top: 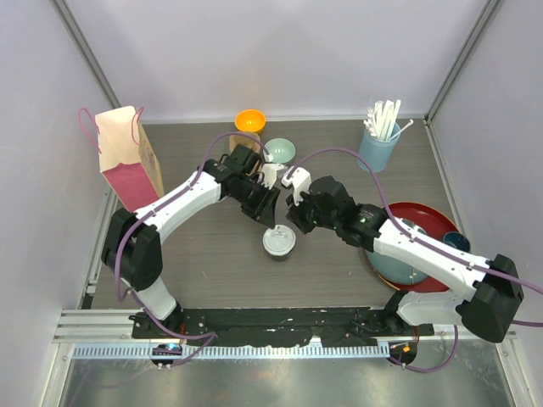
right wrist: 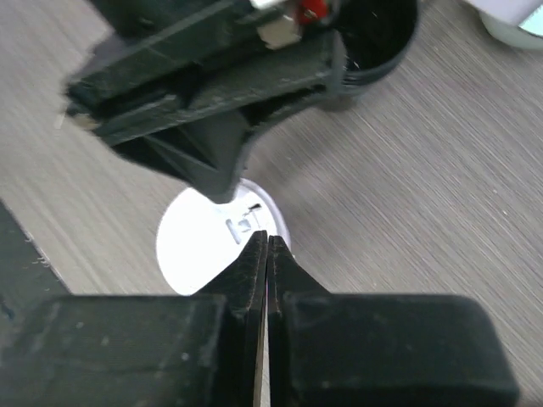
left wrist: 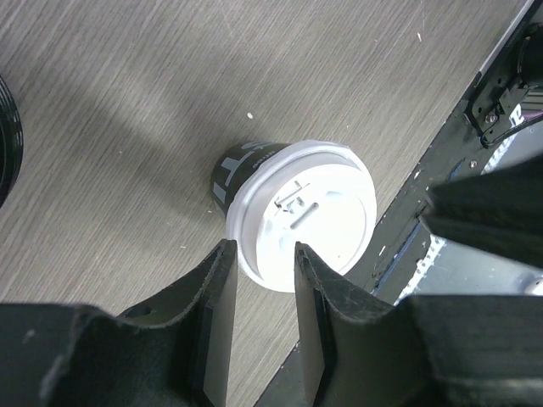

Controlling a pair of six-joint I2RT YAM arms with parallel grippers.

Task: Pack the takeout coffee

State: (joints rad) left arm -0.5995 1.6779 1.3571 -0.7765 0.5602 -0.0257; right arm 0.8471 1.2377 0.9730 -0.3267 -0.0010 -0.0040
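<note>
One takeout coffee, a black paper cup (left wrist: pixel 240 166) under a white lid (top: pixel 278 242), stands upright mid-table. In the left wrist view the lid (left wrist: pixel 316 210) lies just beyond my left gripper (left wrist: pixel 264 248), which hangs open above it with the lid's near edge and table showing between the fingers (left wrist: pixel 214 297). In the top view the left gripper (top: pixel 270 214) hovers just behind the cup. From the right, my right gripper (top: pixel 296 218) reaches in. It is shut (right wrist: pixel 268 238), its tips over the near edge of the lid (right wrist: pixel 199 250), nothing held.
A pink and tan paper bag (top: pixel 127 157) stands at the back left. An orange bowl (top: pixel 250 121) and a pale green bowl (top: pixel 281 151) sit behind the arms. A blue tumbler of straws (top: pixel 379 144) is back right, with a red tray (top: pixel 428 216) and a dark mug (top: pixel 456 242). A dark round rim (right wrist: pixel 377 42) shows near the left arm.
</note>
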